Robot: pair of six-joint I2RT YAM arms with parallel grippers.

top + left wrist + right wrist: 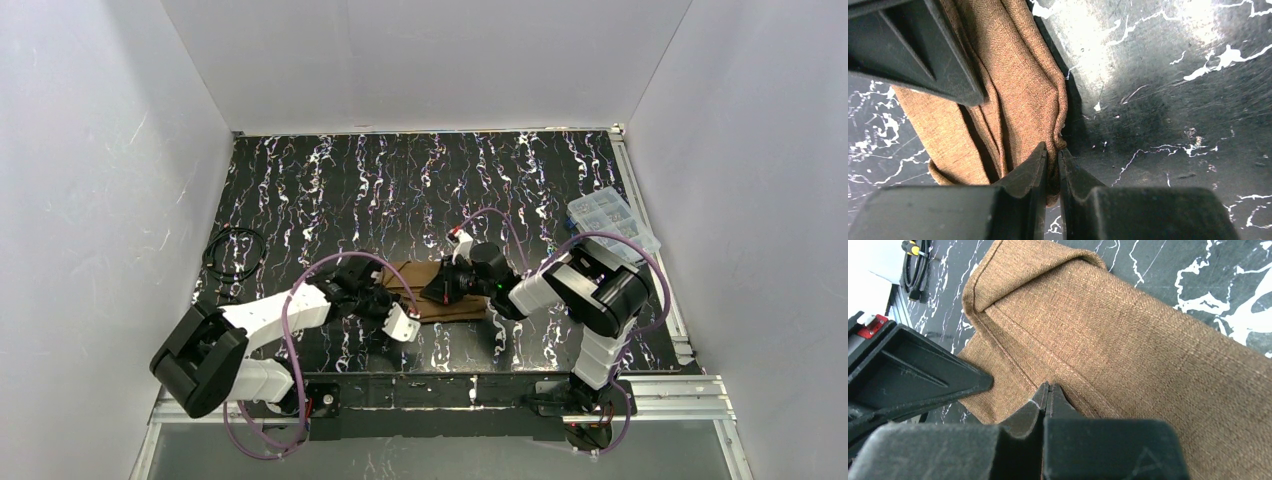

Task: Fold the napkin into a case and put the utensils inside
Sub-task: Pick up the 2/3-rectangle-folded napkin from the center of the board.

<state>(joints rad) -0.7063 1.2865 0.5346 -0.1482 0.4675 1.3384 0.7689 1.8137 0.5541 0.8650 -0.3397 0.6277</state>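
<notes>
Napkin (1128, 340) folded, bench (400, 180) six o'clock. Left hand (1053, 156) pinched onto its nine o'clock edge; right hand (1048, 390) closed, tips touching it.

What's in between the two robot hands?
The folded brown napkin. The top view shows it lying between the left gripper and the right gripper; the left wrist view shows its edge pinched.

The left gripper (398, 303) and right gripper (437, 292) meet over the folded brown napkin (456, 310).
</notes>
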